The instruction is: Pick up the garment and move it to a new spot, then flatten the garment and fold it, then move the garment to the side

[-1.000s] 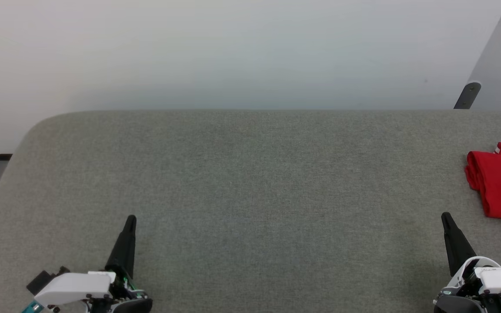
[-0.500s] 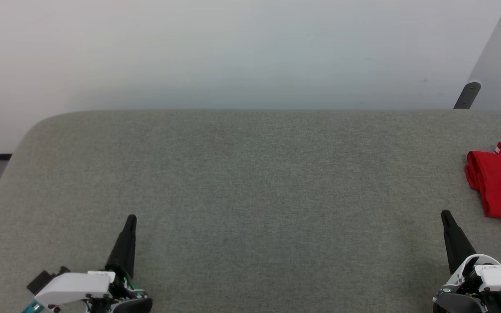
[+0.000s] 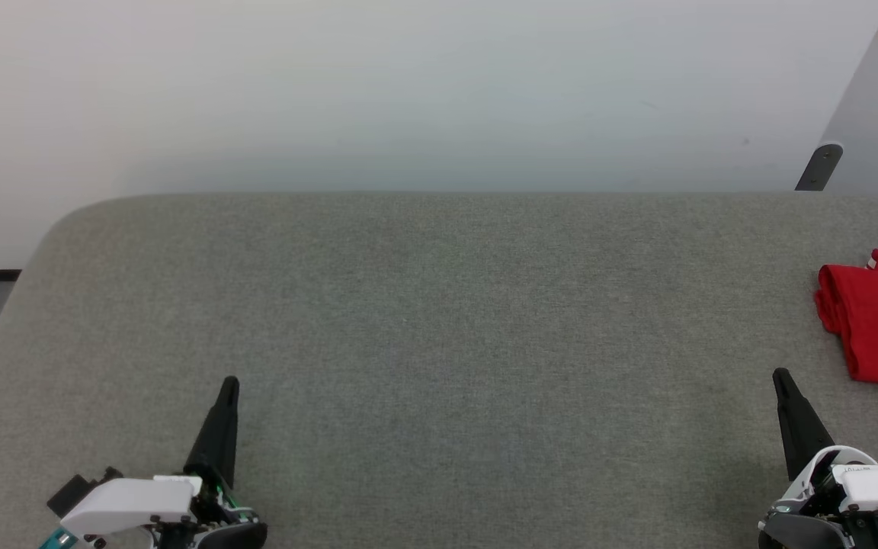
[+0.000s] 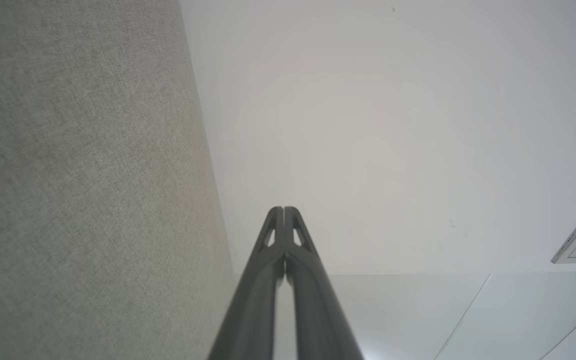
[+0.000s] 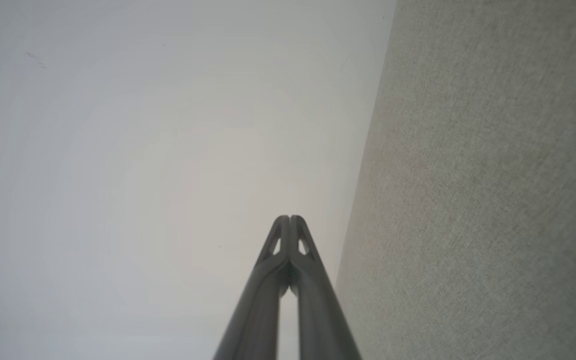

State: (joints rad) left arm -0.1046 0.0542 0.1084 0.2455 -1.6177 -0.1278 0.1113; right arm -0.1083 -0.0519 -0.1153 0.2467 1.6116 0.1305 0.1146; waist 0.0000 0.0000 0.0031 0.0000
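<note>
1. Lying folded at the right edge of the bench (image 3: pixel 439 305), the red shirt (image 3: pixel 877 324) rests unheld.
2. Left claw (image 3: pixel 230 383): fingers pressed together, empty, near the front edge.
3. Right claw (image 3: pixel 780 375): fingers together, empty, near the shirt, by the front-right corner.

The folded red garment (image 3: pixel 877 328) lies at the far right of the grey fabric surface (image 3: pixel 439 305), cut by the frame edge, with what looks like striped trim at its near corner. The left gripper (image 3: pixel 229 385) and right gripper (image 3: pixel 780 377) hover at the near corners, fingers pressed together, the right one near the garment but apart from it.
</note>
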